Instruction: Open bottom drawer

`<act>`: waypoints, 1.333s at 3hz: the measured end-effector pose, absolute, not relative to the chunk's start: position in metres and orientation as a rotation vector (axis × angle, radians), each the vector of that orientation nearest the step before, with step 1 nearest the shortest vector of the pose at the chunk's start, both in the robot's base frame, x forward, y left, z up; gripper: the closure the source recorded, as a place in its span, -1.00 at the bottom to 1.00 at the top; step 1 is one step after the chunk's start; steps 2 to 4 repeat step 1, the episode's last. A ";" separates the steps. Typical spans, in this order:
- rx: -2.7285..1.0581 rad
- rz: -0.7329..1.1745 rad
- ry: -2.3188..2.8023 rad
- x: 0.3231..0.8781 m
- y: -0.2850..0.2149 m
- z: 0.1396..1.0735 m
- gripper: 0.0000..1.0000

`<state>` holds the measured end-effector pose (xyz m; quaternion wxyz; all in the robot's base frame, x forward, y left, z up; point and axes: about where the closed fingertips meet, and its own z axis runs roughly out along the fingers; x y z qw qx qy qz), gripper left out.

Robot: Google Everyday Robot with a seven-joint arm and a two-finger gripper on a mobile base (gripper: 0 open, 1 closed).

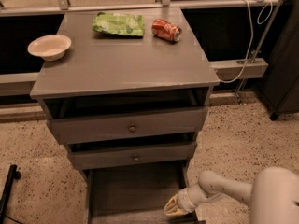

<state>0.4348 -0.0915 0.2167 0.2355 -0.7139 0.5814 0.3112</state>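
The grey cabinet [121,69] has three drawers. The bottom drawer [133,190] is pulled well out toward me; I look down into its bare inside, and its front panel is cut off by the lower edge of the view, so its knob is hidden. My gripper [174,206] is at the drawer's front right corner, on the end of my white arm [224,188], which comes in from the lower right. The mid-sized drawer [135,158] and the top drawer [132,128] each stand slightly ajar, with their round knobs showing.
On the cabinet top lie a white bowl [49,46], a green chip bag [118,24] and a red soda can [167,30]. A white cable [247,36] hangs at the right by a dark unit [285,69]. A black bar [7,195] stands on the speckled floor at the left.
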 end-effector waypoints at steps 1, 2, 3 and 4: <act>-1.910 0.706 1.542 0.445 -0.115 0.258 1.00; -1.910 0.706 1.542 0.445 -0.115 0.258 1.00; -1.910 0.706 1.542 0.445 -0.115 0.258 1.00; -1.910 0.706 1.542 0.445 -0.115 0.258 1.00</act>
